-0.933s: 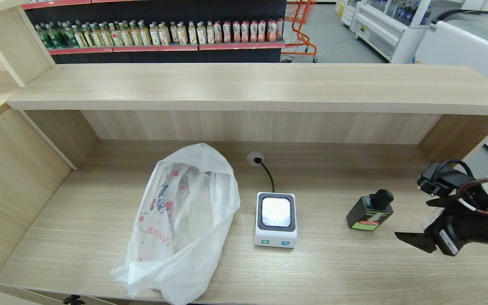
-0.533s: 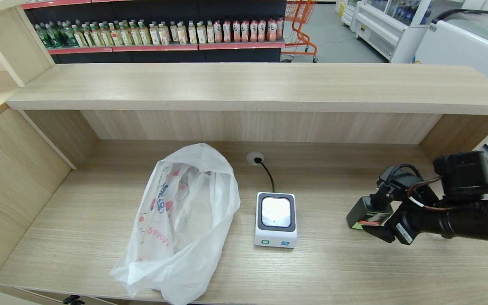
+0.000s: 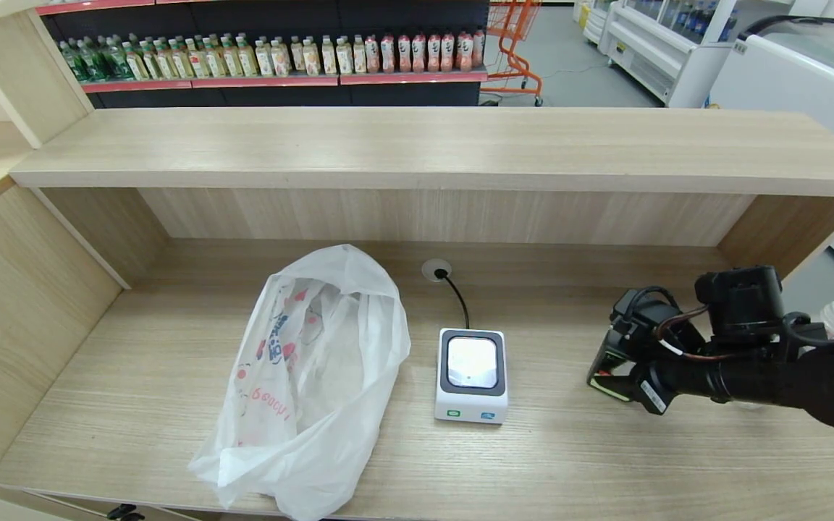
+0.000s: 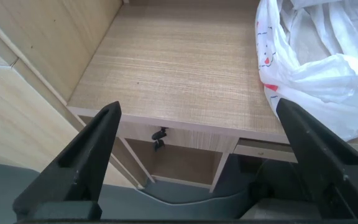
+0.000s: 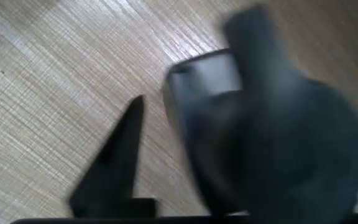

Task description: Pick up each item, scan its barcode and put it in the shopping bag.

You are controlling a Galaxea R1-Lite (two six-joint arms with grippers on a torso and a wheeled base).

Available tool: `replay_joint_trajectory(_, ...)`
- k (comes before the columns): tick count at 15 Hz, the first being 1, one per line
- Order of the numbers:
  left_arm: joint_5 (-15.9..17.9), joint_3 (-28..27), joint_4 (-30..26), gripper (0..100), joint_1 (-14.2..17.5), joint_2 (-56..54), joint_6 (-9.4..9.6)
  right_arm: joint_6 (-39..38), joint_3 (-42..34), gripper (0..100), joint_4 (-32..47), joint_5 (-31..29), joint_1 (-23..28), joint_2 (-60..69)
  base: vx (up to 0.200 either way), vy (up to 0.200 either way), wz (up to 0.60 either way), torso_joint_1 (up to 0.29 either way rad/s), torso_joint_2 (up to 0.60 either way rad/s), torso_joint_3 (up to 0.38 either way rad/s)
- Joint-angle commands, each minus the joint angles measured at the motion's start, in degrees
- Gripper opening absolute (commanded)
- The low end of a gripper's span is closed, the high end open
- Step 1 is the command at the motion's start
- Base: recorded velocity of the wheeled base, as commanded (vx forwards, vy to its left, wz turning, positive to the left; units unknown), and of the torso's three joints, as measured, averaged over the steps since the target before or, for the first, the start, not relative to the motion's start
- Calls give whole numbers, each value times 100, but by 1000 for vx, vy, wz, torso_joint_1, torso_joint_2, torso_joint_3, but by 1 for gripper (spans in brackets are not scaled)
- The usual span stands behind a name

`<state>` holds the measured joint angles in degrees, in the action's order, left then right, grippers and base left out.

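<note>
Well, the right gripper [image 3: 621,370] had its jaws apart at the squat dark bottle [image 3: 603,367], which stood on the surface [image 3: 547,463] at lower right of frame. It looked rigid, smooth and fairly light. Its flat body, not the cap, seemed the place to hold.

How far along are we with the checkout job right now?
Done: nothing I can confirm; the shopping bag hides its contents. In hand: the right gripper is around the dark bottle on the counter, jaws open, no grip yet. Left: grasp it, pass it over the scanner, bag it.
</note>
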<state>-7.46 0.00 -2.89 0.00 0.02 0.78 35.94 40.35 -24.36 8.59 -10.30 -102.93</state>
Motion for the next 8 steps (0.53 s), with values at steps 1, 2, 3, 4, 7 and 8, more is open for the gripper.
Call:
replay_joint_trajectory(1, -1, 0, -1, 100, 0, -2, 1, 1, 8, 0, -8, 19, -16, -17, 0, 0, 0, 0, 0, 0)
replay_joint_trajectory(2, -1, 0, -1, 100, 0, -2, 1, 1, -1, 0, -16, 19, -25, 18, 0, 0, 0, 0, 0, 0)
replay_joint_trajectory(3, -1, 0, -1, 100, 0, -2, 1, 1, -27, 0, -60, 19, -25, 71, 0, 0, 0, 0, 0, 0)
replay_joint_trajectory(4, -1, 0, -1, 100, 0, -2, 1, 1, -115, 0, -201, 19, -25, 176, 0, 0, 0, 0, 0, 0)
replay_joint_trajectory(7, -1, 0, -1, 100, 0, -2, 1, -192, -335, 0, -342, 19, 81, 1055, 0, 0, 0, 0, 0, 0)
replay_joint_trajectory(8, -1, 0, -1, 100, 0, -2, 1, -298, -396, 0, -342, 19, 116, 1354, 0, 0, 0, 0, 0, 0)
